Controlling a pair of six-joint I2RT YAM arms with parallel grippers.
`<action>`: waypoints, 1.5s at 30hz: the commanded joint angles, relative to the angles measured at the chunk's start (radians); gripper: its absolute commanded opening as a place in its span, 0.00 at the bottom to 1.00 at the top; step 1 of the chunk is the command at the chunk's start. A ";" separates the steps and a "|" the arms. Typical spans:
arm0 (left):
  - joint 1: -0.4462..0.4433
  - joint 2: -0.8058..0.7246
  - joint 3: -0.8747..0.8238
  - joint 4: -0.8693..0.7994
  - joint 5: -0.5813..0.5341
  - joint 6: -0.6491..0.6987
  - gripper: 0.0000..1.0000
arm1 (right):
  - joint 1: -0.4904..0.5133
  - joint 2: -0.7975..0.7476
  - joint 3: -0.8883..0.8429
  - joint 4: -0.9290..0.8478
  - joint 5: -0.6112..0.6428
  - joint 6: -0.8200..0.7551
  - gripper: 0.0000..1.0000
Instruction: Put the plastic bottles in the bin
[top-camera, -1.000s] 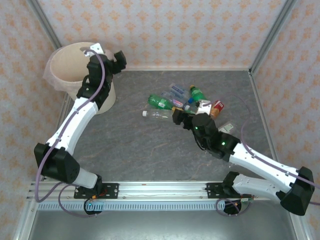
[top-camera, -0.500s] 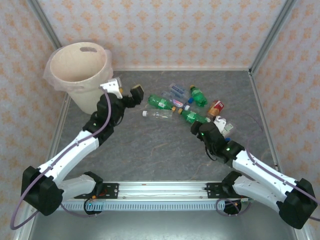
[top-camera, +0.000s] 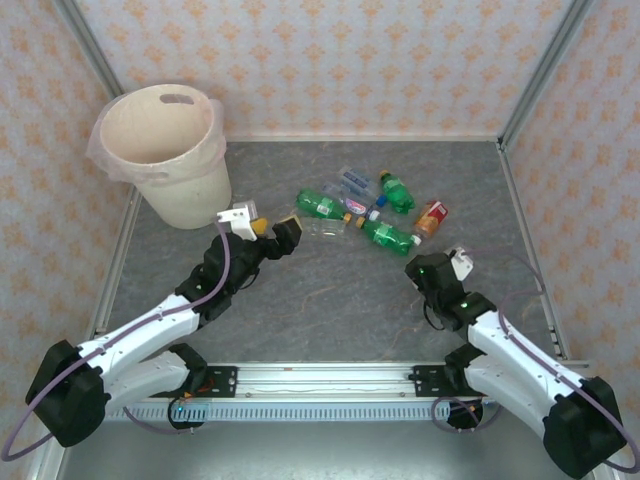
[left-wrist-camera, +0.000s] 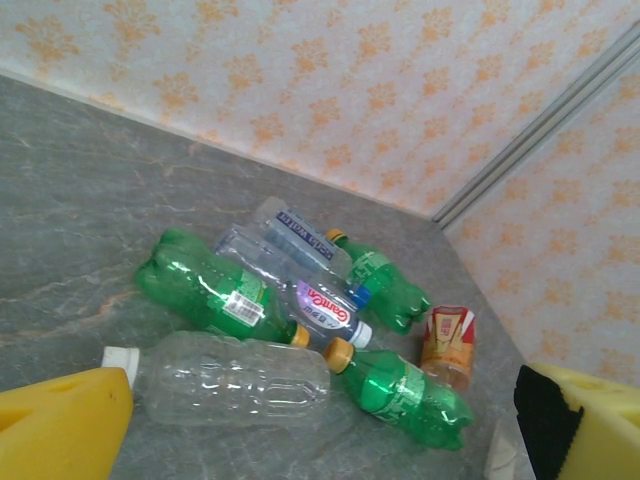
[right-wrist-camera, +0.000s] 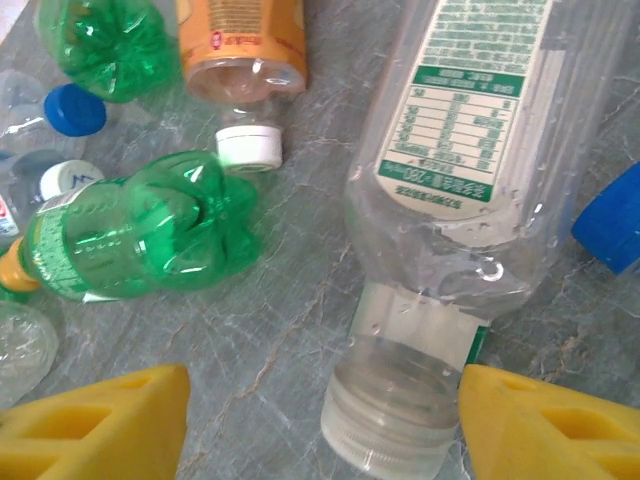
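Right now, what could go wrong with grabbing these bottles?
1. The right gripper straddles the clear green-labelled bottle at its narrow cap end; it could slip out or dangle crookedly.
2. The open left gripper faces a clear white-capped bottle close beside a green bottle; a nudge might roll them.
3. The bin stands in the far left corner, probably a long carry for the right arm.
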 joint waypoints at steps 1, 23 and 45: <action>-0.011 -0.004 -0.028 0.085 0.014 -0.040 0.99 | -0.029 0.029 -0.035 0.057 -0.044 0.025 0.70; -0.013 -0.034 -0.049 0.080 0.020 -0.050 0.99 | -0.094 0.217 -0.071 0.199 -0.066 0.014 0.49; -0.011 0.051 0.082 0.031 0.108 -0.141 0.99 | -0.093 -0.129 0.048 0.046 0.076 -0.243 0.33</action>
